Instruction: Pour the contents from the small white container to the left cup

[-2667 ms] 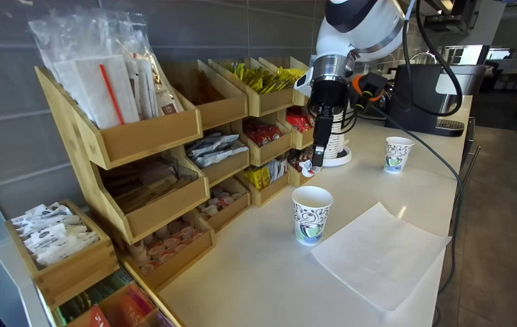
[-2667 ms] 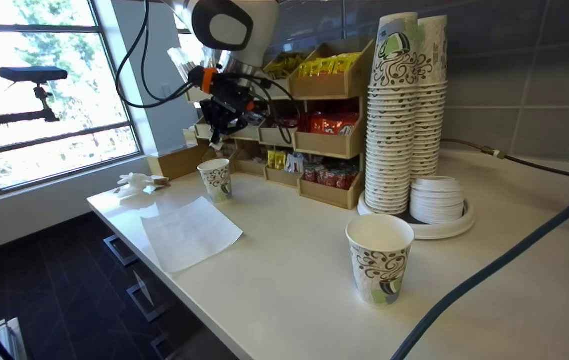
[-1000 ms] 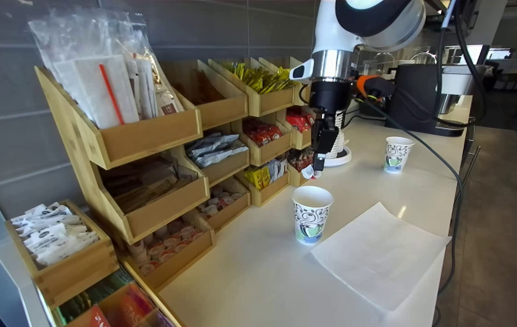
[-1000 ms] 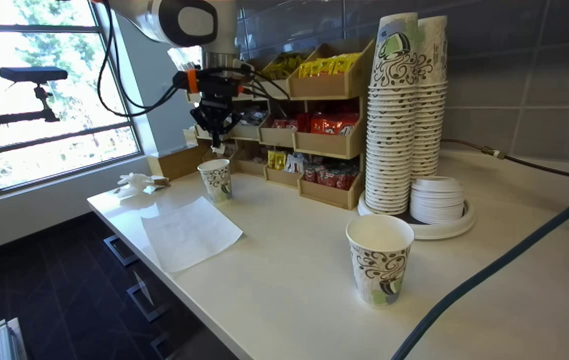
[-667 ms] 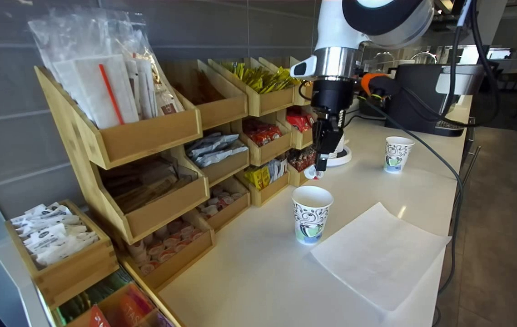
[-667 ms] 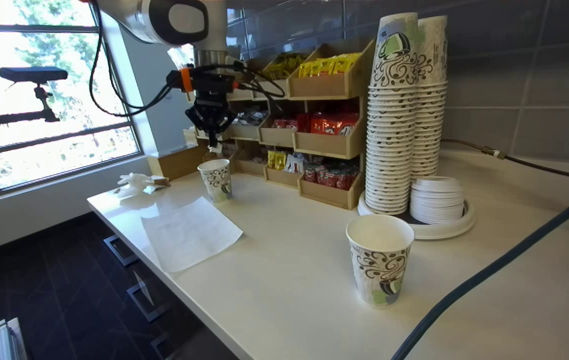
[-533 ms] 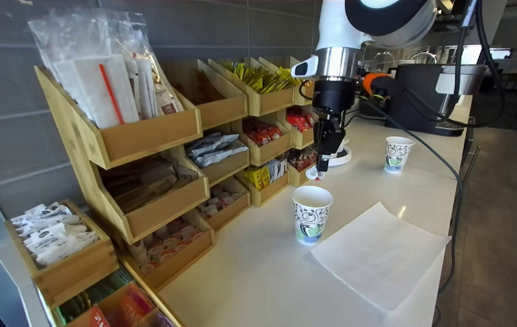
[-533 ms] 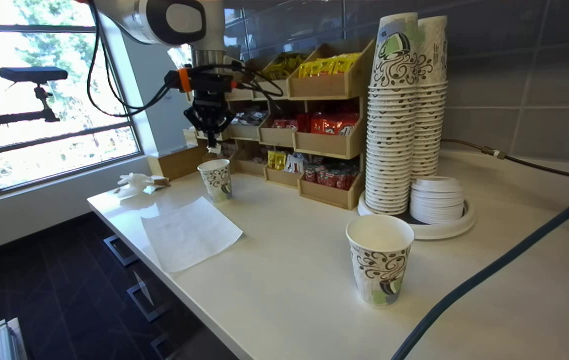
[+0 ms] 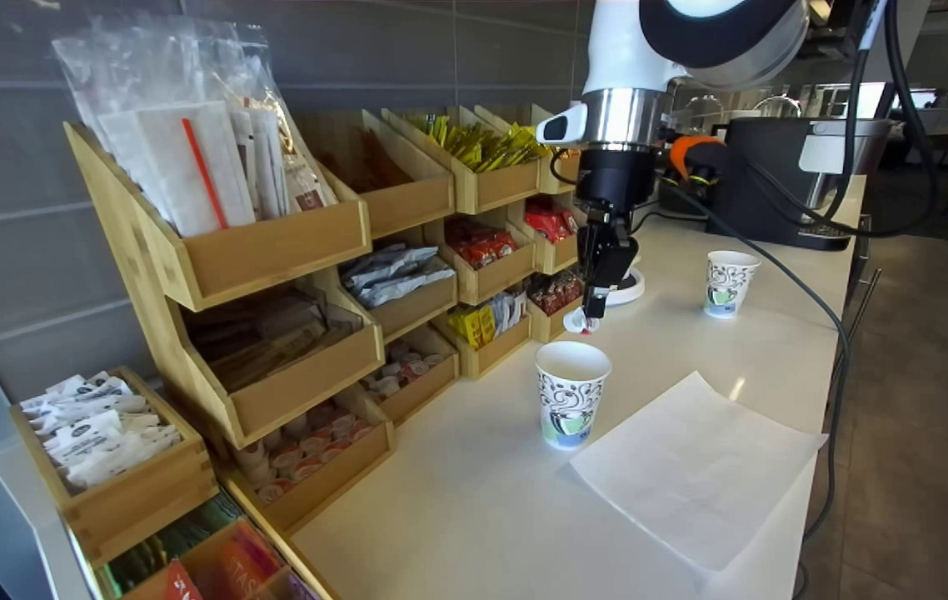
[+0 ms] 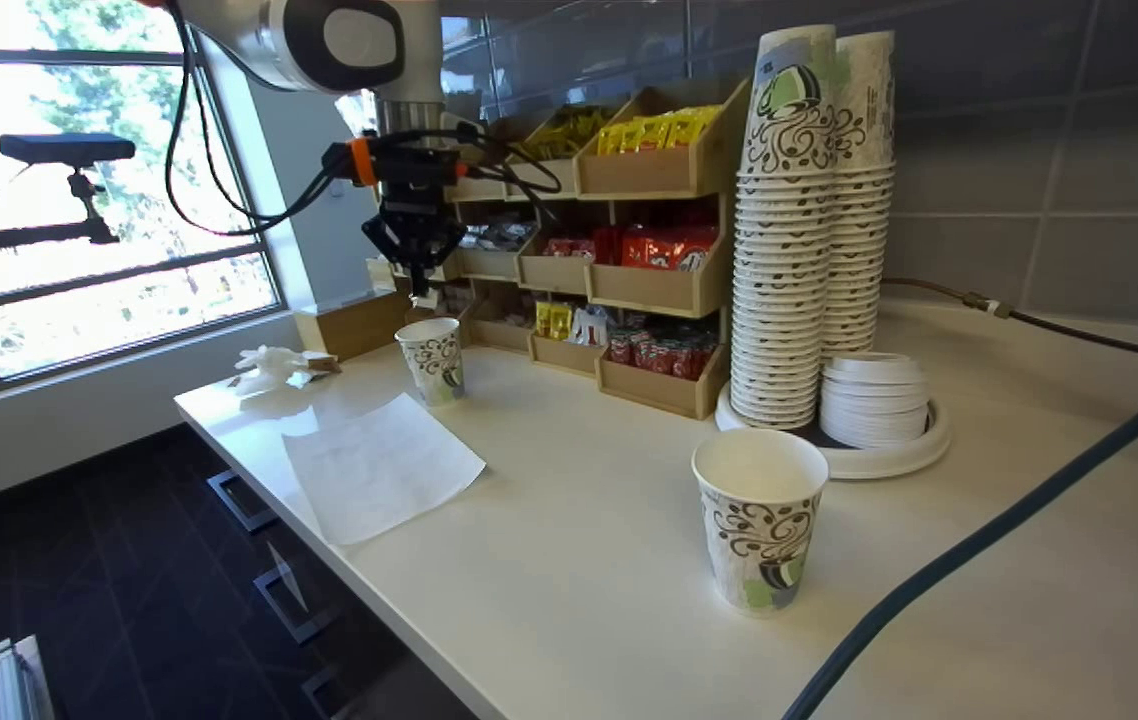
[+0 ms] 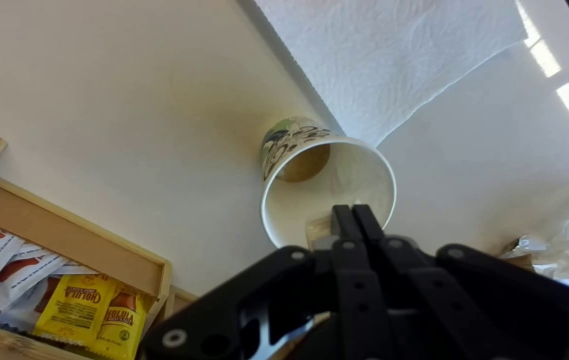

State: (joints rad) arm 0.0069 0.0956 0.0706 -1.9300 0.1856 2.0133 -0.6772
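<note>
My gripper (image 9: 595, 307) points down and is shut on the rim area of the small white container (image 9: 580, 322), above and slightly behind the left cup (image 9: 571, 392) in that exterior view. The container is tiny and white with some red at its lower edge, and seems tilted. It also shows in the exterior view (image 10: 427, 300) over the same cup (image 10: 434, 365). In the wrist view the fingertips (image 11: 342, 212) are nearly together in front of the cup's mouth (image 11: 299, 200); the container (image 11: 318, 229) is mostly hidden behind them. The cup's bottom looks brown inside. No stream is visible.
A second printed cup (image 9: 730, 285) stands farther along the counter. A white paper sheet (image 9: 699, 471) lies beside the left cup. Wooden bins (image 9: 416, 304) line the wall. Tall cup stacks (image 10: 787, 280) and lids (image 10: 874, 400) stand on a round tray. A cable (image 10: 1009, 540) crosses the counter.
The gripper has turned from tilted to nearly upright, carrying the container. Over the last second both shifted slightly, rightward in an exterior view and leftward in another. The cups have not moved.
</note>
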